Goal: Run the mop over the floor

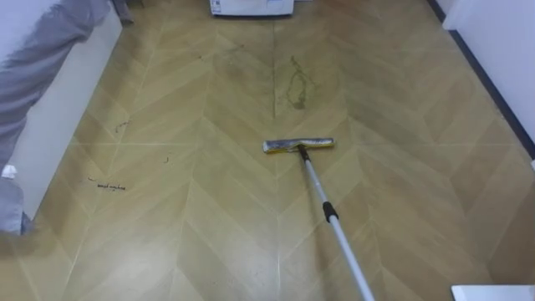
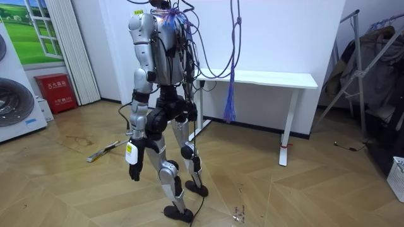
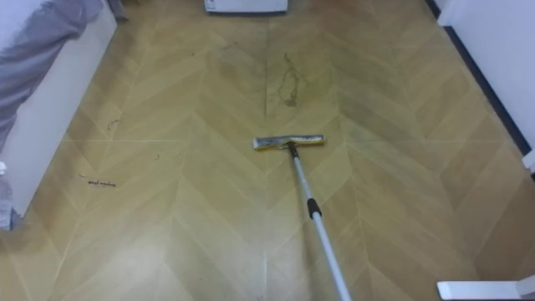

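The mop lies on the wooden floor ahead of me. Its flat, yellowish head (image 1: 298,145) rests just short of a dark smudged stain (image 1: 297,88). The silver pole (image 1: 334,224) runs from the head toward the lower right and out of the picture. In the room view the mop (image 2: 104,151) lies on the floor on that view's left, in front of where I stand upright. My left hand (image 2: 134,169) hangs beside my thigh with relaxed fingers and holds nothing. What holds the pole's upper end is hidden.
A white unit draped with grey cloth (image 1: 33,75) lines the left side. A white appliance (image 1: 251,7) stands at the far end. The wall and dark baseboard (image 1: 489,79) run along the right, a white table (image 2: 265,79) stands beside me, and small dark marks (image 1: 109,186) dot the floor.
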Tool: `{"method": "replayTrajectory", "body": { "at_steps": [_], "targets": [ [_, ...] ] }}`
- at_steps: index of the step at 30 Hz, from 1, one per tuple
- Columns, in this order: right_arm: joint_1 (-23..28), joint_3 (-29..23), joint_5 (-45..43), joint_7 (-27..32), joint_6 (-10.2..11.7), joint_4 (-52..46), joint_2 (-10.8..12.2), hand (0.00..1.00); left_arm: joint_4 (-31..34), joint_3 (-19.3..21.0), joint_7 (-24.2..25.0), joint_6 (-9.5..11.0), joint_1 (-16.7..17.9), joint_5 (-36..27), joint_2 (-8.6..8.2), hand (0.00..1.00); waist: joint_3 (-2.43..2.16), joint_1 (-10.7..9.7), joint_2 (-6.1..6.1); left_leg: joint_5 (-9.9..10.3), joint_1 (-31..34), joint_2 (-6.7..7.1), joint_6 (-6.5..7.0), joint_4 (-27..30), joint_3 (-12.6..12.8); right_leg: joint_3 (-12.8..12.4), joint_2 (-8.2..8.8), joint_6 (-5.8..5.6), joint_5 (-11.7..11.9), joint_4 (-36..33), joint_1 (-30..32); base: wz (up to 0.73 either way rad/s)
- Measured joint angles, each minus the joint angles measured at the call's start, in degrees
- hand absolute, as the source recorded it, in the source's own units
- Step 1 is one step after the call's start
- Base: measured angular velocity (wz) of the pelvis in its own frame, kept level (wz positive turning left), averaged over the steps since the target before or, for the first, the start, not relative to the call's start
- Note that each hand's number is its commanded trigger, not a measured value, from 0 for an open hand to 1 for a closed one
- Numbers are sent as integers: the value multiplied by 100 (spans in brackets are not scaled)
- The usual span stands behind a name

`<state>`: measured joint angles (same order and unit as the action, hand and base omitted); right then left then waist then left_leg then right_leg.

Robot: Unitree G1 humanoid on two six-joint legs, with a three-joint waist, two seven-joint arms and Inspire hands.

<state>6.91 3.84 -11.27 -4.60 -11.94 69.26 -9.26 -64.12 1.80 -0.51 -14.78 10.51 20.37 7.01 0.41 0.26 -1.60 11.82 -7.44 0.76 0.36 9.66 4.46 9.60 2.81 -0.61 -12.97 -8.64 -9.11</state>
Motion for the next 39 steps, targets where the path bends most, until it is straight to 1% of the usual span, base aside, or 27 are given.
{"method": "replayTrajectory", "body": {
  "at_steps": [9, 12, 15, 17, 18, 19, 21, 22, 23, 24, 25, 26, 28, 29, 30, 31, 32, 33, 34, 35, 36, 37, 38, 39],
  "targets": [
    [9, -3, 22, -42, -12, 76, -11, 100, -6, 0, 68, -16, 16, 1, 0, 0, -25, -24, 5, 0, 75, 3, 0, 45, -1, 26, 8, 6, -5, -1, 18, 2],
    [-41, -2, 54, -40, -24, 56, -11, 100, -6, -16, 58, -7, -38, -1, 0, 0, -82, -18, 7, 0, 262, -6, 0, 110, 11, 58, 6, 11, -6, -32, 191, 7],
    [-111, -2, 232, -37, -25, 85, -26, 100, -6, -83, 16, -6, -189, -1, -2, 0, -92, -22, -1, -1, 526, -11, 1, 214, -30, 103, 10, 27, 6, -126, 427, 9],
    [-137, 0, 331, -37, -26, 86, -32, 100, -33, -112, -33, 22, -319, -5, 7, 0, -66, -30, -1, -1, 647, -16, 1, 215, -67, 167, 9, 32, 10, -146, 534, 13],
    [-173, 1, 401, -34, -28, 90, -40, 100, -73, -155, -59, 54, -395, -14, 12, 0, -71, -2, -3, -2, 718, -23, 2, 219, -67, 157, 7, 36, 13, -197, 638, 0],
    [-196, 9, 457, -33, -15, 116, -46, 100, -120, -214, -63, 92, -460, -13, 23, 0, -55, 1, 0, -2, 785, -25, 2, 219, -65, 153, 6, 39, 15, -205, 718, 0],
    [-252, 62, 534, -27, 9, 226, -54, 100, -209, -228, -92, 129, -498, -12, 34, 0, -47, -5, 25, -3, 895, -32, 4, 232, -65, 162, 7, 46, 20, -244, 829, 0],
    [-300, 68, 560, -24, 16, 261, -51, 100, -289, -224, -111, 135, -558, -6, 45, 0, -23, -6, 33, -3, 1006, -34, 4, 308, -65, 169, 12, 47, 20, -306, 928, 0],
    [-320, 72, 576, -23, 19, 272, -51, 100, -299, -224, -111, 135, -575, -5, 51, 0, -14, -10, 27, -3, 1063, -35, 4, 343, -65, 172, 14, 48, 20, -326, 983, 0],
    [-354, 102, 636, -6, 37, 310, -55, 100, -344, -224, -109, 144, -608, -7, 57, 0, -1, -9, 49, -3, 1201, -36, 4, 412, -65, 178, 19, 53, 24, -355, 1096, 0],
    [-391, 125, 681, 14, 62, 315, -66, 100, -358, -229, -105, 151, -662, -5, 57, 0, -12, -8, 26, -2, 1386, -42, 4, 513, -65, 179, 27, 54, 24, -466, 1275, 0],
    [-410, 122, 694, 22, 71, 314, -71, 100, -361, -227, -103, 154, -685, -1, 56, 0, -5, -7, 47, -2, 1489, -48, 3, 560, -64, 177, 28, 55, 23, -520, 1363, 0],
    [-451, 109, 815, 78, 91, 322, -97, 100, -416, -224, -100, 216, -732, -2, 38, 0, 28, -12, 106, -2, 1828, -61, 3, 747, -71, 170, 42, 67, 13, -753, 1722, 0],
    [-451, 108, 846, 81, 94, 343, -115, 100, -415, -223, -100, 225, -723, -1, 21, 0, 22, -11, 138, -2, 2006, -64, 3, 848, -71, 160, 57, 91, -12, -892, 1924, 0],
    [-460, 108, 847, 82, 94, 365, -117, 100, -412, -223, -100, 224, -723, -1, 17, 0, 21, -12, 141, -2, 2109, -56, 3, 905, -83, 152, 75, 102, -43, -983, 2034, 7],
    [-465, 109, 851, 78, 93, 391, -121, 100, -408, -229, -100, 224, -731, -14, 14, 0, 24, -18, 145, -2, 2357, -23, 3, 1081, -147, 171, 135, 119, -130, -1216, 2282, 11],
    [-465, 108, 867, 78, 92, 406, -120, 100, -411, -230, -100, 224, -734, -17, 12, 0, 31, -22, 156, -1, 2493, -11, 3, 1193, -149, 175, 162, 129, -167, -1348, 2417, 19],
    [-466, 107, 918, 79, 91, 442, -113, 100, -432, -231, -103, 223, -747, -38, 12, 0, 43, -24, 174, 5, 2757, -3, 8, 1438, -153, 195, 217, 147, -246, -1625, 2672, 17],
    [-471, 107, 1012, 80, 89, 482, -105, 100, -503, -229, -106, 223, -765, -70, 13, 0, 63, -9, 206, 59, 2990, -15, 17, 1682, -170, 179, 228, 182, -328, -1862, 2893, 9],
    [-486, 112, 1074, 75, 89, 524, -104, 100, -585, -222, -102, 222, -776, -70, 12, 0, 78, 13, 230, 170, 3225, -38, 0, 2005, -199, 152, 228, 206, -455, -2161, 3130, 0],
    [-490, 114, 1100, 77, 89, 542, -106, 100, -625, -224, -102, 222, -777, -71, 12, 0, 83, 13, 240, 242, 3344, -48, -14, 2178, -211, 145, 231, 236, -544, -2311, 3236, -5],
    [-541, 124, 1123, 86, 90, 614, -109, 100, -695, -227, -95, 220, -786, -76, 15, 0, 86, 25, 266, 391, 3615, -81, -50, 2567, -239, 148, 245, 273, -728, -2641, 3485, 0],
    [-587, 125, 1137, 89, 89, 672, -108, 100, -711, -228, -95, 218, -786, -74, 17, 0, 92, 29, 283, 461, 3747, -101, -66, 2780, -250, 156, 250, 295, -827, -2826, 3592, 11],
    [-661, 132, 1167, 91, 88, 751, -102, 100, -753, -256, -98, 218, -806, -71, 26, 0, 97, 29, 291, 589, 3993, -115, -92, 3181, -300, 167, 299, 346, -1032, -3245, 3822, 20]
  ]
}}
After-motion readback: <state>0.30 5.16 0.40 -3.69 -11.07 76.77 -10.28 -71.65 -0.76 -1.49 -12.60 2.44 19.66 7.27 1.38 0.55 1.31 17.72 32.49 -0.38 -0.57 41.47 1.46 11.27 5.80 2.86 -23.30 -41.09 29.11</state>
